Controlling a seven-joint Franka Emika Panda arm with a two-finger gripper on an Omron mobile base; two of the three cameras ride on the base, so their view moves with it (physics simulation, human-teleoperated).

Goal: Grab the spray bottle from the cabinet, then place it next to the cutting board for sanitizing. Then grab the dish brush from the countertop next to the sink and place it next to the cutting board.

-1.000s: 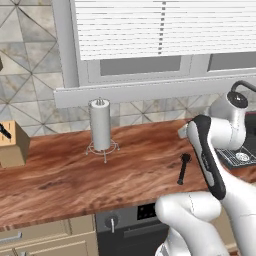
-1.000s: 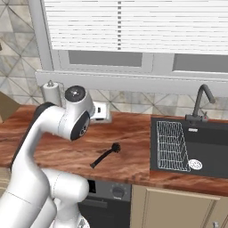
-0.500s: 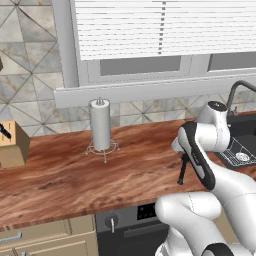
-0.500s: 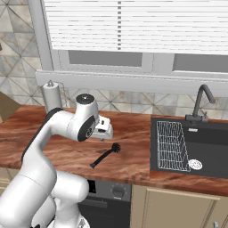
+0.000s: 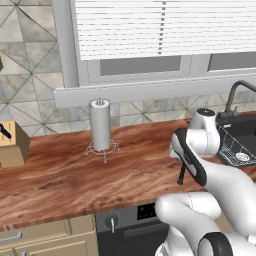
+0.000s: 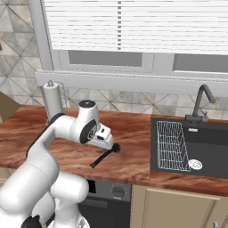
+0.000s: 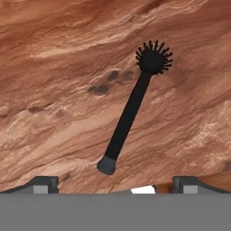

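Task status, judged from the present scene: the robot is on the second half, the brush pick-up. The dish brush (image 7: pixel 133 109) lies loose on the surface (image 5: pixel 65 180), not yet gripped; lifting it, carrying it and setting it next to the cutting board all remain. Whether the spray bottle stands by the board cannot be told.

Entries, left to right in the right base view:

1. Arm and fingers (image 6: pixel 108 144). The hand is lowered over the wood, pointing down. The jaws stand spread to their full width and hold nothing. In the hand view the two dark tips rise at the bottom corners, wide apart.

2. Dish brush (image 6: pixel 105 156). It lies flat on the surface, directly below and just ahead of the fingers, apart from them. Its long axis runs diagonally in the hand view: grey-capped handle end nearest the fingers, roughly midway between the tips; bristled round head at the far end, leaning towards the right tip's side. In the right base view the head points towards the sink, the handle towards the front edge.

3. Sink (image 6: pixel 209 147). Dark basin with a wire rack, well to the right of the fingers.
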